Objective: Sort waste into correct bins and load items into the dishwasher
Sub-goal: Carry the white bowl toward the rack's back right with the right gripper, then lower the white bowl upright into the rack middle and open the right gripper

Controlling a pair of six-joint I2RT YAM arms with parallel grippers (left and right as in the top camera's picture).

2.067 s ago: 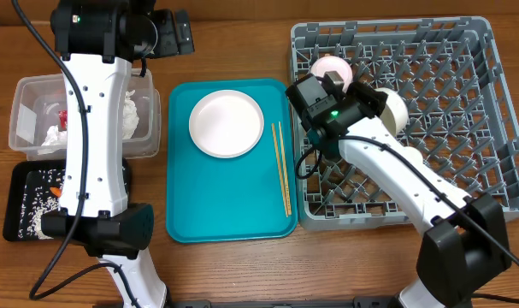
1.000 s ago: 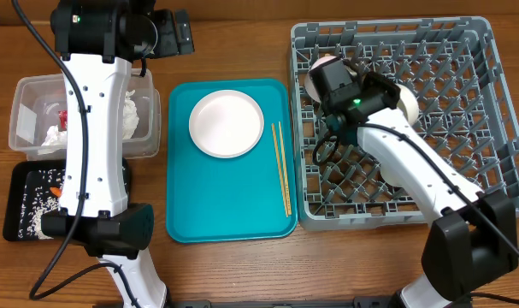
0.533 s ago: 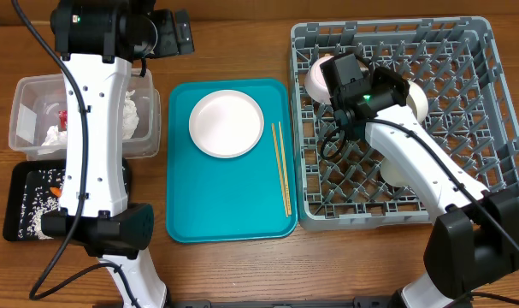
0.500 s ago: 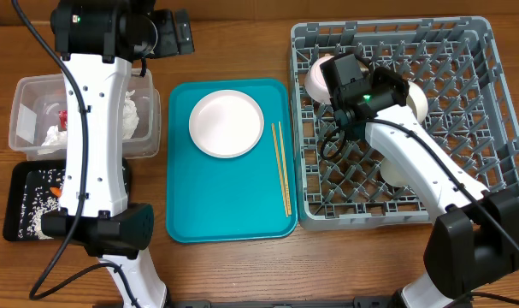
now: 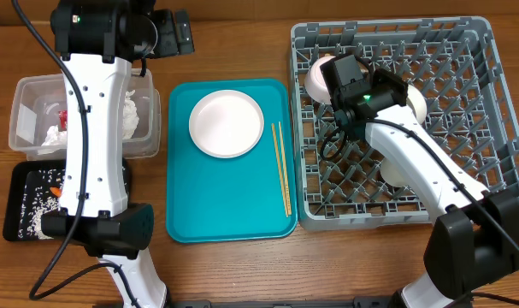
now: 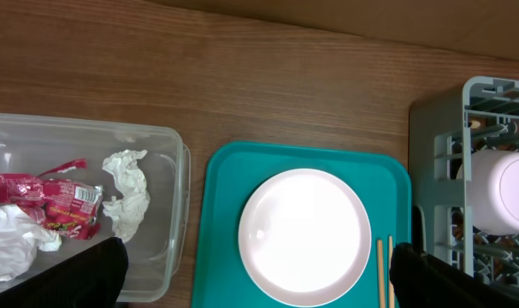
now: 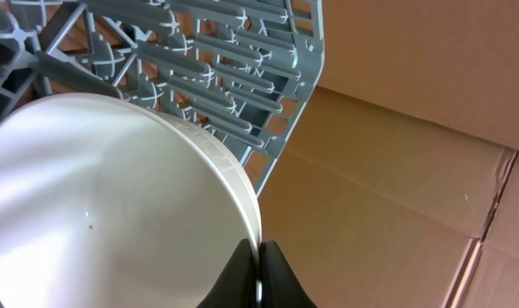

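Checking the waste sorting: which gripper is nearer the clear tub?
Left. The left gripper hangs open just past the far right corner of the tub; the right gripper is across the teal tray at the rack, pinching a bowl.

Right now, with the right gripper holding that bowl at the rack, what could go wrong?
1. The right gripper pinches only the thin rim of the bowl, which is tilted against the dish rack. It could slip, or tip over on release.
2. Another white dish sits close by in the rack. Pulling back might knock it.
3. The chopsticks lie flat on the teal tray, so they are likely a hard pick.
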